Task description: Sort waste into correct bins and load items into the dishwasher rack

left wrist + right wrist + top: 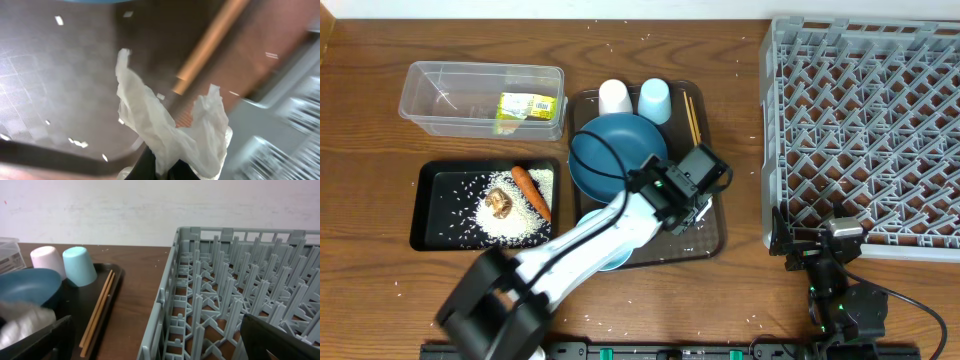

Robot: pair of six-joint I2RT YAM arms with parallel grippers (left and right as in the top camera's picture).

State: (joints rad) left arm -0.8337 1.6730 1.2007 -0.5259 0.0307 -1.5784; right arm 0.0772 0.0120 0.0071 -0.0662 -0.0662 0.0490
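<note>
My left gripper (698,212) is over the right end of the brown serving tray, shut on a crumpled white paper (170,125); the paper also shows in the right wrist view (20,322). On that tray are the blue plate (605,150), white cup (614,97), light-blue cup (654,99) and chopsticks (691,118). The bowl (613,264) is mostly hidden under my left arm. The black tray (435,235) holds rice (515,225), the brown lump (500,202) and the carrot (531,190). The clear container (450,95) holds the yellow-green wrapper (528,107). My right gripper (820,248) is open and empty at the rack's (865,130) front left corner.
The brown serving tray (715,235) lies between the bins and the rack. Loose rice grains are scattered on the wooden table. The rack's left wall (165,310) stands close beside the chopsticks (97,307) and the tray edge.
</note>
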